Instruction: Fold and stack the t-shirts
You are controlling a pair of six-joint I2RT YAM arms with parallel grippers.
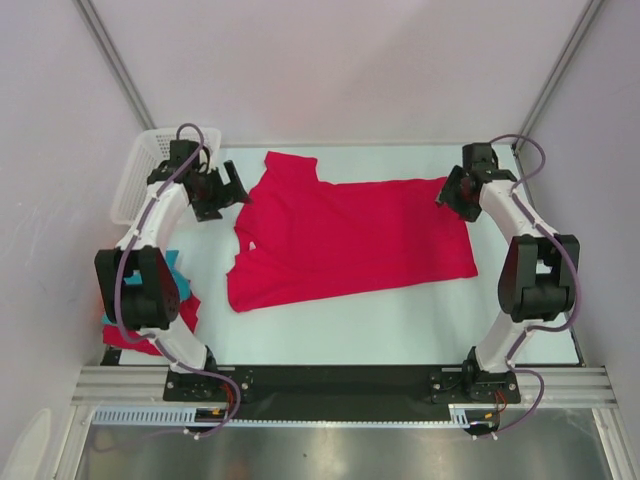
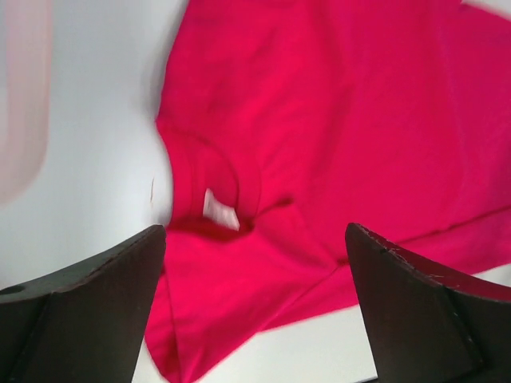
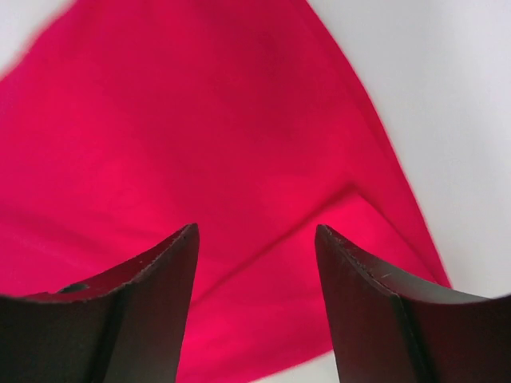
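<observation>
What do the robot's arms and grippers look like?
Both arms, left arm and right arm, have white links and chunky black joint housings. A thin purplish cable loops along each. The left gripper and right gripper are black, with broad wedge-shaped fingers whose edges look scuffed pale.

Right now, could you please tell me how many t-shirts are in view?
3: a crimson t-shirt spread mid-table, plus a teal one and a red one piled at the left edge under the left arm, which may hide more.
</observation>
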